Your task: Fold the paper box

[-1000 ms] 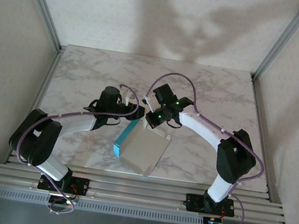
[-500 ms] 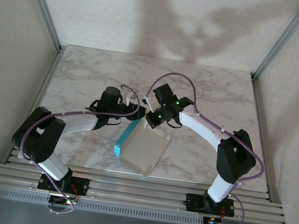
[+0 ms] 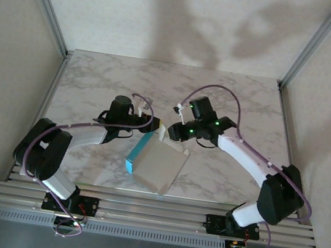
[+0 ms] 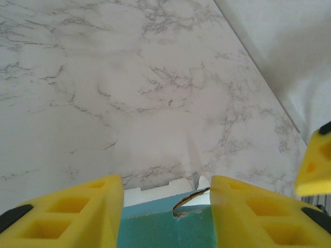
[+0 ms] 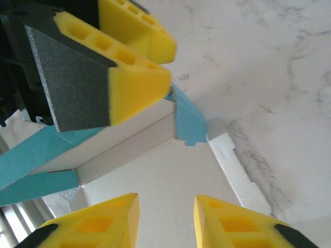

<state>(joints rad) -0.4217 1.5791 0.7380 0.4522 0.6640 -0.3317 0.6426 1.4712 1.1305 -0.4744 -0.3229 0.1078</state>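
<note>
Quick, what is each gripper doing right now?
Left gripper: open, paper box between its fingers.
Right gripper: open, holding nothing.

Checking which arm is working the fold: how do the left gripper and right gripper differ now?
The left gripper has the turquoise edge of the paper box between its fingers; the right gripper frames only the pale inner face beyond its fingers. The left gripper's gap looks wider than the right gripper's. Both have yellow fingers and sit at the box's far edge.
</note>
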